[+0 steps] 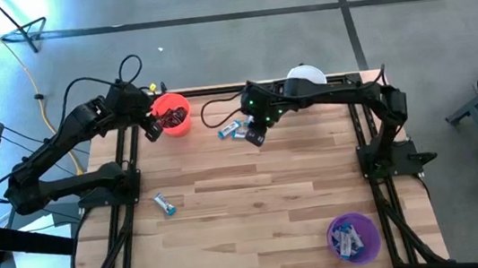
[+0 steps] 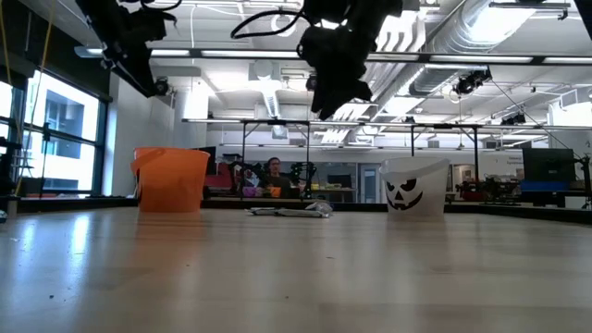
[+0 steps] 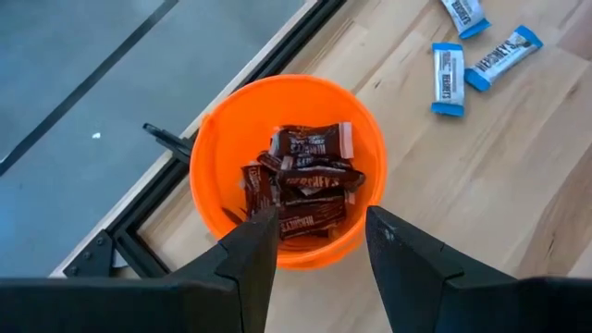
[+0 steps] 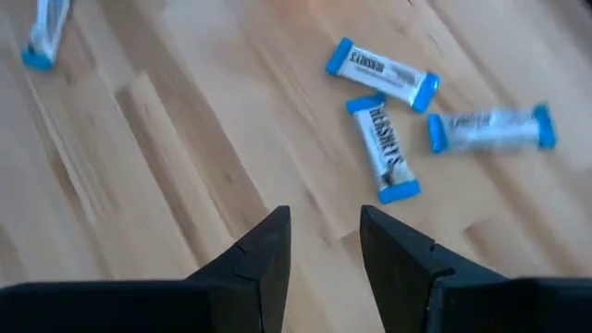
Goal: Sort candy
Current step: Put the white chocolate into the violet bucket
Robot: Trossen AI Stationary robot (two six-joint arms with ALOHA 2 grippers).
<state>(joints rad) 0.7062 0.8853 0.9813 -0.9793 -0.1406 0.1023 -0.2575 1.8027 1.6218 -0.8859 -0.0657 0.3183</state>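
Note:
Three blue-and-white candy pieces (image 4: 384,148) lie flat on the wooden table, just ahead of my right gripper (image 4: 324,231). That gripper hovers above the table, open and empty, beside the cluster (image 1: 232,132) in the high view. My left gripper (image 3: 322,240) is open and empty above the near rim of the orange cup (image 3: 287,166). This cup holds several dark brown candy pieces (image 3: 305,180). One more blue-and-white piece (image 1: 165,204) lies alone toward the table's near left.
A purple cup (image 1: 353,236) with blue-and-white pieces stands at the near right corner. A white cup (image 1: 304,75) with a black face stands at the far edge, behind my right arm. Bare wood spreads across the table's middle. A person sits far behind the table (image 2: 274,171).

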